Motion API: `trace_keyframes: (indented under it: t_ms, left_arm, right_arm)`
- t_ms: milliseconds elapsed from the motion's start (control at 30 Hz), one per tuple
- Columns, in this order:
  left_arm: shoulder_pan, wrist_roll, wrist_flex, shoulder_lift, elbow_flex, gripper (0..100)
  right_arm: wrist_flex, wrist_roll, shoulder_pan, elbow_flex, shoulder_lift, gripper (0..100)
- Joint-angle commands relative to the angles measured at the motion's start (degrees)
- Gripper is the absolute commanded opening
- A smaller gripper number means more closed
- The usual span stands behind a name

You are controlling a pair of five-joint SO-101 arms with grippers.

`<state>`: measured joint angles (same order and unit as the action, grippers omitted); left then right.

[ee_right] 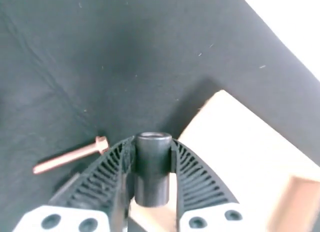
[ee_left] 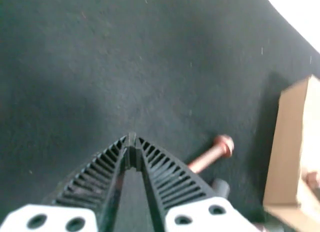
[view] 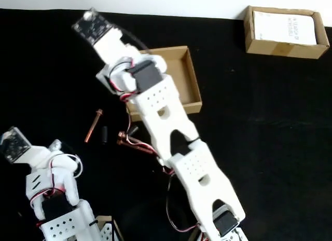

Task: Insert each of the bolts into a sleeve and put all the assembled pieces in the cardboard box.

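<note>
black cloth (view: 270, 147) covers the whole table and is the largest thing here. the right arm (view: 171, 121) lies long across it and hides the near-left part of the cardboard box (view: 176, 69). the left arm (view: 52, 184) stands at the near-left corner. a second box (view: 282, 48) with a white thing inside sits well apart, at the far right.

the right gripper (ee_right: 151, 143) pinches a dark sleeve (ee_right: 151, 172) between its jaws, open end toward the camera, just at the wall of the cardboard box. the left gripper (ee_left: 131, 142) is pressed together with nothing inside it, above bare cloth and near a copper bolt (view: 93, 125). this bolt lies on the cloth left of the box, and a loose sleeve (view: 104, 133) lies just beside it.

the task seems to be under way. no bolt on the cloth is seen inside a sleeve, but a copper bolt with a dark part shows inside the box. some of the joining and the boxing is probably done, and the rest is left to do.

for room, the cloth left of the bolt is open, so the left gripper could come in from there. the box wall and the red wires (view: 142, 145) of the right arm are close to the small parts, and these could catch a jaw.
</note>
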<state>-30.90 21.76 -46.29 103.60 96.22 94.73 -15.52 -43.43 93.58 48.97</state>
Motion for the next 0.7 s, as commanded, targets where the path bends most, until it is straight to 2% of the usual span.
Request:
trace_keyframes:
  t_ms: [0, 133, 300, 367, 500, 667]
  left_arm:
    - [1.71, -0.53, -1.05, 0.13, 0.92, 1]
    - [1.98, -0.79, -3.34, 0.13, 0.92, 2]
    - [1.71, -3.87, -12.57, 0.13, 0.04, 18]
    - [1.54, -5.63, -15.47, 0.13, -2.15, 18]
    - [2.42, -8.97, -16.62, 0.13, -9.36, 16]
    - [7.96, -13.45, -18.46, -0.48, -18.59, 16]
  right_arm:
    - [6.64, 1.76, 0.48, 7.96, -13.14, 0.7]
    - [6.55, 8.35, 4.88, 7.25, -22.11, 0.7]
    - [6.55, 9.32, 9.63, 6.11, -32.04, 0.6]
    - [6.55, 9.41, 9.98, 1.54, -37.85, 0.6]
    - [6.55, 11.16, 8.13, -17.36, -53.76, 0.6]
    - [6.29, 17.14, 7.34, -48.31, -73.71, 0.6]
